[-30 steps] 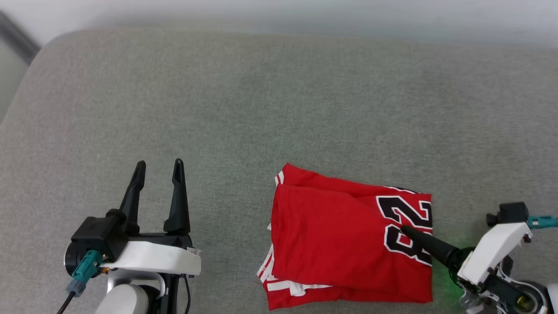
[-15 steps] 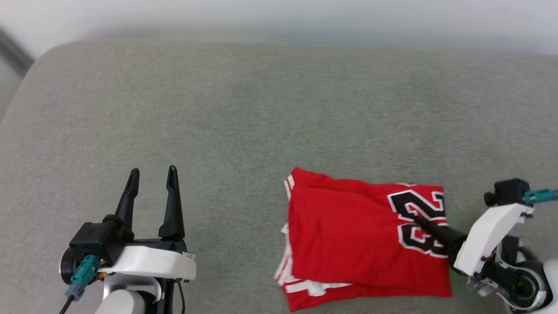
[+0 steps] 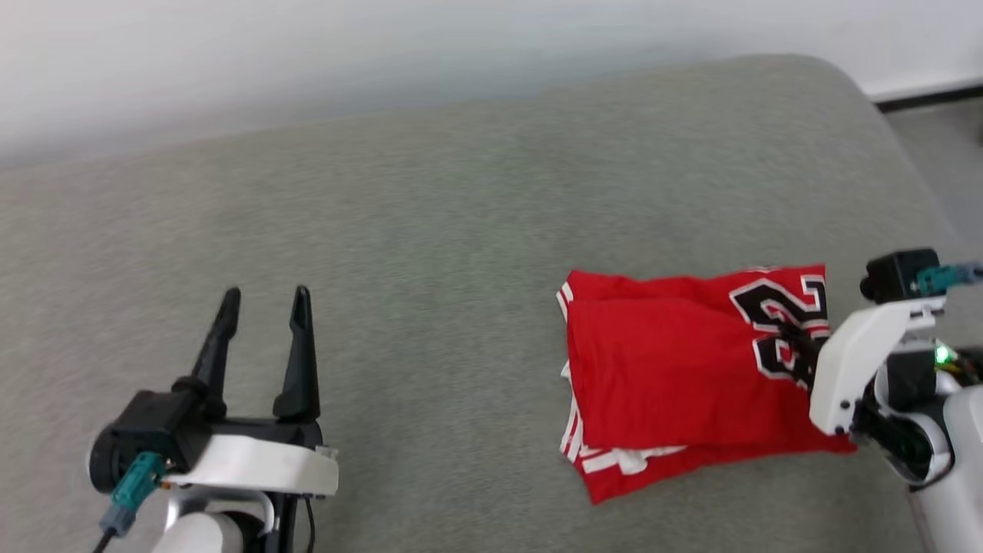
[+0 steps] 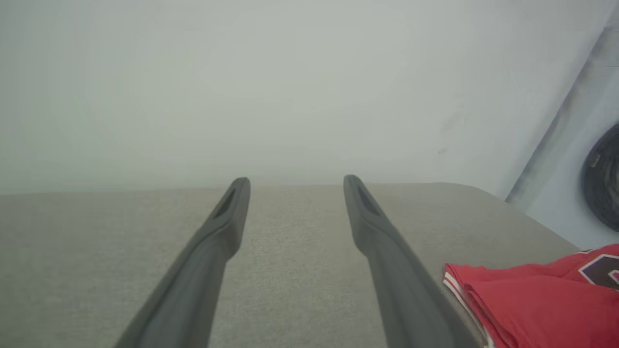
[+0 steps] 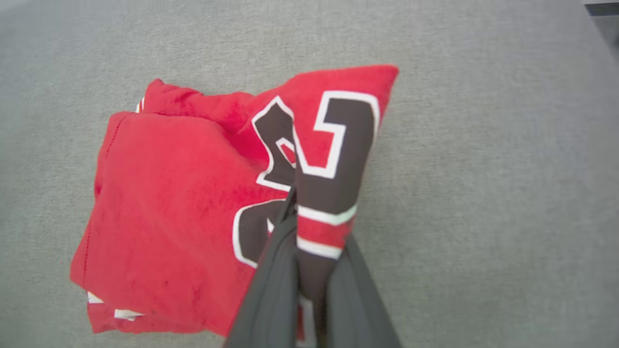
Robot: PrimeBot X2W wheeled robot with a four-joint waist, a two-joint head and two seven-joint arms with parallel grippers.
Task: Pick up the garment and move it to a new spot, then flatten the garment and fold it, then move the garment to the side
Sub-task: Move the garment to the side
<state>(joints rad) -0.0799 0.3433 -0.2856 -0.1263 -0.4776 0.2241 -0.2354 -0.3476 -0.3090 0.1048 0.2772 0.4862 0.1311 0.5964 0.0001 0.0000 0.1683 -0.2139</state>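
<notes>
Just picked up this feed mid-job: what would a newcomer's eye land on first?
The folded red jersey with black white-outlined numbers, lying on the grey upholstered surface at the head view's right. The right end effector is shut on its numbered edge, while the left end effector stands open, apart from it at lower left.

The jersey [image 3: 676,376] is bright red. Where the dark grey fingers of the right gripper [image 5: 314,212] pinch it, the cloth carries black numbers [image 5: 338,145] with a white outline. Far left of these jaws, the trim [image 3: 572,438] is striped red and white. The cushion [image 3: 430,230] is pale grey, finely speckled. The left gripper [image 3: 266,296] has black fingers and a teal plug [image 3: 130,480] behind its jaws.
</notes>
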